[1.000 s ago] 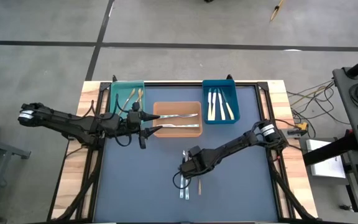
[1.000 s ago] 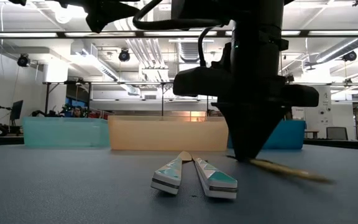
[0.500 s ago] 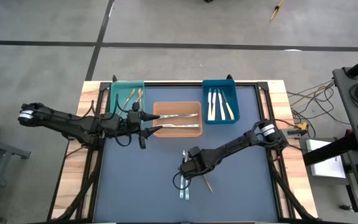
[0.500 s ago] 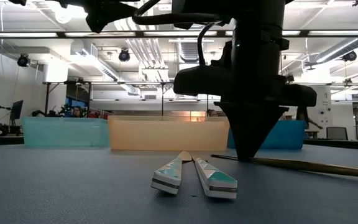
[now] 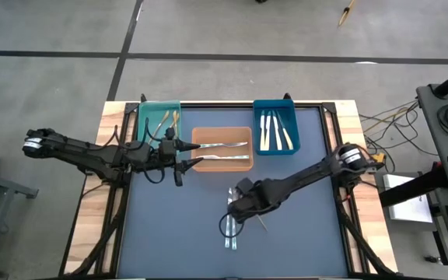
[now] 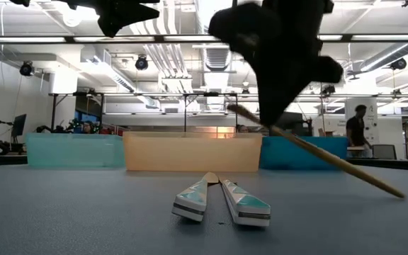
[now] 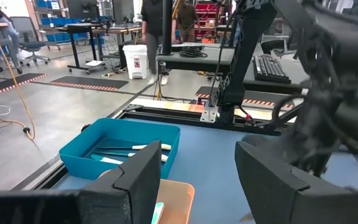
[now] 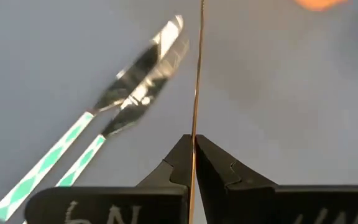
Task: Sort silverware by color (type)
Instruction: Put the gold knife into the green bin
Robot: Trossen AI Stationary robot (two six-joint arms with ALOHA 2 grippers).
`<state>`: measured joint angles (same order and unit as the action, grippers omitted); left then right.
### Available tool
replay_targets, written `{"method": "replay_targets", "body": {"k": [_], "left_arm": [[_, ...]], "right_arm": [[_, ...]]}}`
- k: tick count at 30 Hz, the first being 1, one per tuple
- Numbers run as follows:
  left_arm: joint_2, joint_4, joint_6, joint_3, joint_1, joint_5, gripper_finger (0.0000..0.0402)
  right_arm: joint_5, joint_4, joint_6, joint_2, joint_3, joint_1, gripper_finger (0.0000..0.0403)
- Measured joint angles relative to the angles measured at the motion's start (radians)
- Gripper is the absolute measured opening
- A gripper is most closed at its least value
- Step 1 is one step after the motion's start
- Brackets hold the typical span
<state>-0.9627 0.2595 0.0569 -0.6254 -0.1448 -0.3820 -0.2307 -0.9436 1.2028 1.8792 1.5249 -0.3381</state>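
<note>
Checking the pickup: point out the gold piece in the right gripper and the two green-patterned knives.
gold piece (image 6: pixel 331 161), low view, mid-shaft.
right gripper (image 8: pixel 193 151), right wrist view, fingertips.
green-patterned knives (image 6: pixel 222 199), low view, handle ends.

Three bins (image 5: pixel 221 151) line the table's far edge — two knives (image 5: pixel 231 233) lie nearer.

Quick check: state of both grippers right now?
Left gripper: open, holding nothing.
Right gripper: shut on the slim gold utensil, lifted off the table.

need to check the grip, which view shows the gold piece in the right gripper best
The right wrist view: the gold piece runs straight out from the shut right gripper. The low view shows it tilted, off the table. The high view shows only a sliver. The left wrist view misses it.
</note>
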Motion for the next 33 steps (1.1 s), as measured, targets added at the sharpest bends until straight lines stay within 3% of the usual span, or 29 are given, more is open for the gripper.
{"method": "replay_targets", "body": {"k": [9, 13, 18, 21, 26, 33], "left_arm": [[0.004, 0.002, -0.022, 0.000, 0.000, 0.000, 0.0187], [0.003, -0.003, -0.052, 0.000, 0.000, 0.028, 0.0187], [0.002, -0.058, -0.138, 0.000, 0.000, 0.300, 0.0187], [0.001, -0.067, -0.190, 0.011, -0.001, 0.412, 0.0187], [-0.041, -0.043, -0.207, 0.036, 0.000, 0.418, 0.0187], [-0.214, 0.200, -0.224, 0.079, 0.011, 0.418, 0.0187]], "right_arm": [[-0.157, 0.035, -0.153, -0.090, -0.028, -0.005, 0.0008], [-0.185, 0.159, -0.235, -0.133, -0.101, -0.005, 0.0008], [-0.215, 0.404, -0.341, -0.211, -0.256, -0.005, 0.0008], [-0.218, 0.567, -0.389, -0.251, -0.360, -0.004, 0.0008], [-0.227, 0.825, -0.460, -0.299, -0.503, -0.004, 0.0008], [-0.244, 0.877, -0.466, -0.306, -0.564, -0.003, 0.0008]]}}
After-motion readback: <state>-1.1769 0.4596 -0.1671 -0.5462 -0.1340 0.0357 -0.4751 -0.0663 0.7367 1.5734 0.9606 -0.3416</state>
